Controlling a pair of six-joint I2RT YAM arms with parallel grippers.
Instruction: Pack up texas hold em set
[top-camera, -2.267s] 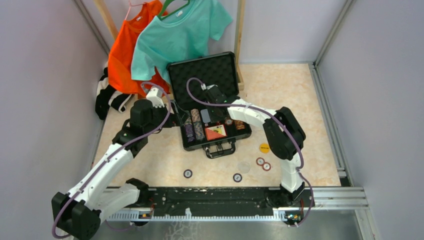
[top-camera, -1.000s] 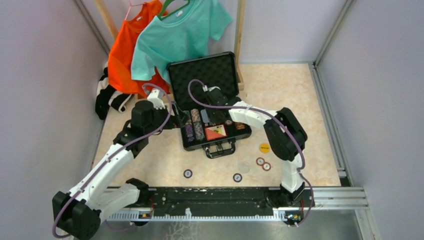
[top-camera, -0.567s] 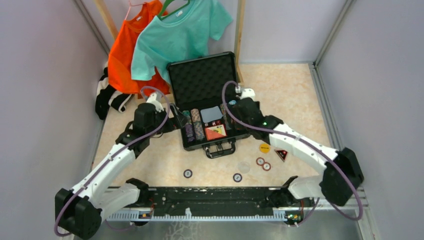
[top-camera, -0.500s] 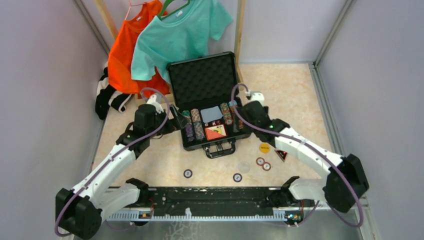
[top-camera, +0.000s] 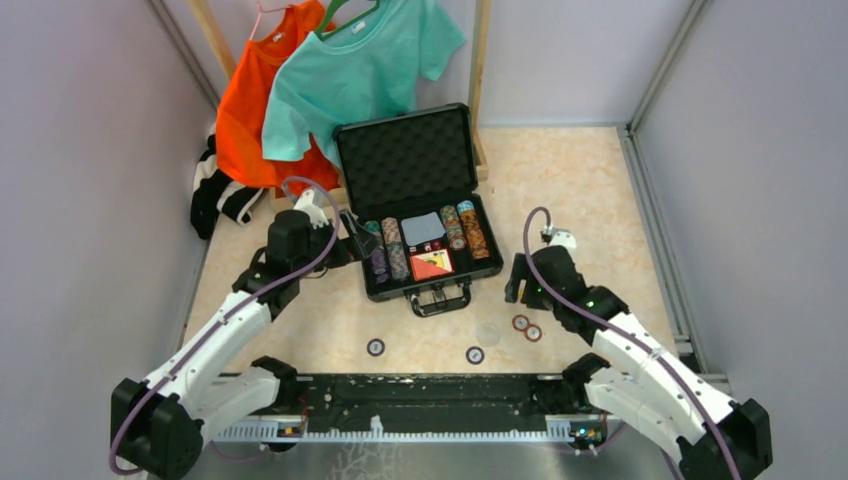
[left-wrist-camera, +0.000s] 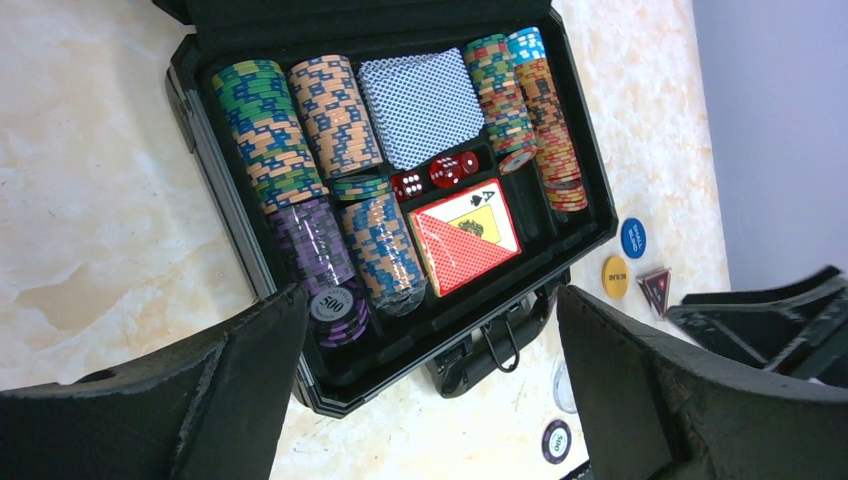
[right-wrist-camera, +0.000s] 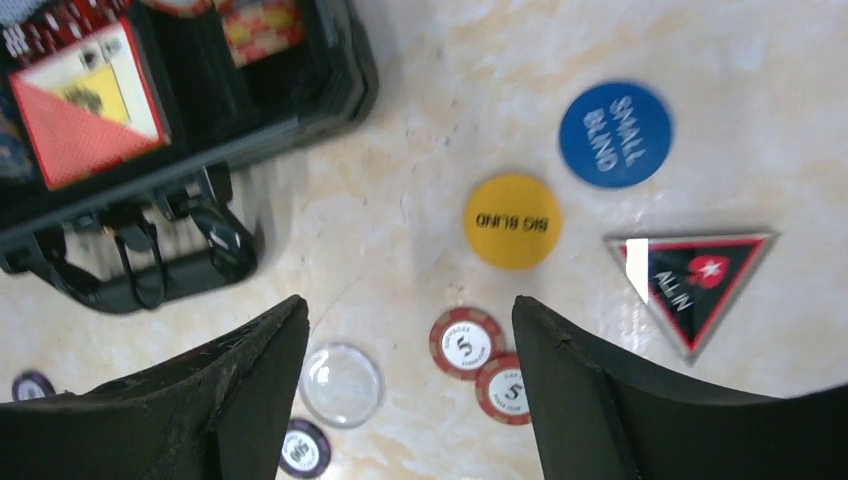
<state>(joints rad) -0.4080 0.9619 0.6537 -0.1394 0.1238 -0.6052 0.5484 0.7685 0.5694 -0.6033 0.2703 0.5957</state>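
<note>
The left claw (top-camera: 355, 242) hangs spread wide and empty at nine o'clock of the open briefcase (top-camera: 405, 165), which holds poker chips (left-wrist-camera: 270, 130), dice (left-wrist-camera: 440, 172) and a card box (left-wrist-camera: 465, 235). At the case's four o'clock the right claw (right-wrist-camera: 410, 390), likewise parted and empty, hovers over two red chips (right-wrist-camera: 465, 342) on the surface (top-camera: 600, 200), with a yellow button (right-wrist-camera: 511, 221) and a blue button (right-wrist-camera: 614, 134) at their one o'clock.

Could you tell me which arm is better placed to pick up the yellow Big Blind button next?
Right, probably. The right tool hovers open over the yellow Big Blind button; the left tool hangs at the opposite side of the briefcase.
</note>
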